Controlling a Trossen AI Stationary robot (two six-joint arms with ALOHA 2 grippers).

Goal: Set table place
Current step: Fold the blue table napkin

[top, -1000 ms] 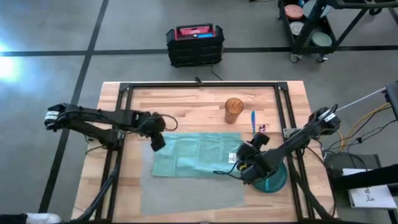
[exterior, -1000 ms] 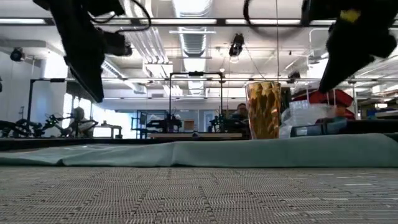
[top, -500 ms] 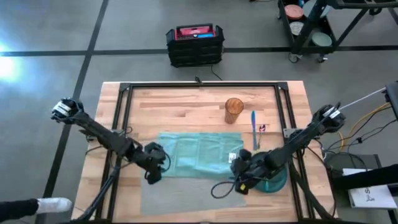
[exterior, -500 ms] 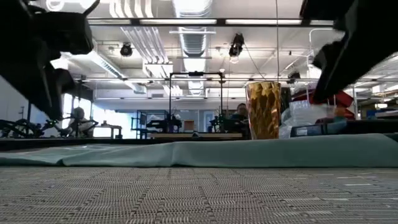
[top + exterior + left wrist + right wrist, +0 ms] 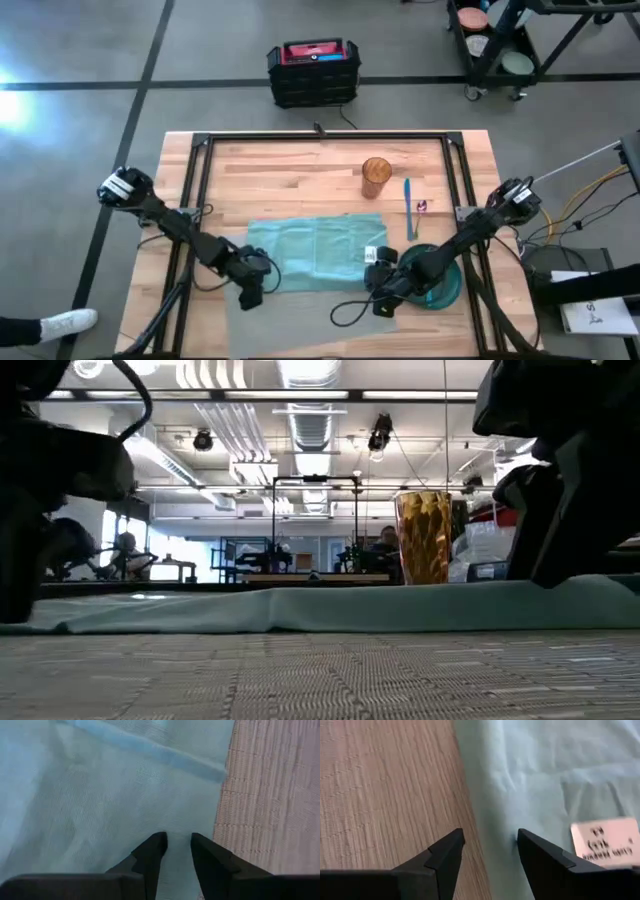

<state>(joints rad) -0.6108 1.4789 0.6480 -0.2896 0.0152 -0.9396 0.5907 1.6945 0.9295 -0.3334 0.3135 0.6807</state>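
A light teal cloth napkin [image 5: 315, 250] lies spread over the far part of the grey woven placemat [image 5: 310, 322] on the plank table [image 5: 300, 170]. My left gripper [image 5: 250, 293] is low over the napkin's near left corner [image 5: 100, 795]. It is open by a narrow gap, with the placemat [image 5: 270, 795] beside it. My right gripper [image 5: 383, 300] is open over the napkin's near right corner. Its fingers stand either side of the napkin's edge [image 5: 470, 795], beside a white label [image 5: 605, 840]. My left gripper points down at the napkin close to its edge; whether the fingertips [image 5: 155, 845] touch the cloth, I cannot tell. My right gripper points down with one finger over the placemat [image 5: 385, 785] and one over the napkin [image 5: 545, 780]; I cannot tell whether it touches either.
A dark green plate [image 5: 448, 290] lies under my right arm at the placemat's right. An amber cup [image 5: 376, 172] stands farther back, with a blue utensil [image 5: 407, 200] to its right. Black frame rails run along the table's sides.
Both grippers have moved toward the table's near edge and come down. The left has gone from beside the napkin's far left corner to its near left corner. The right has gone to the near right corner. The napkin has shifted and turned slightly.
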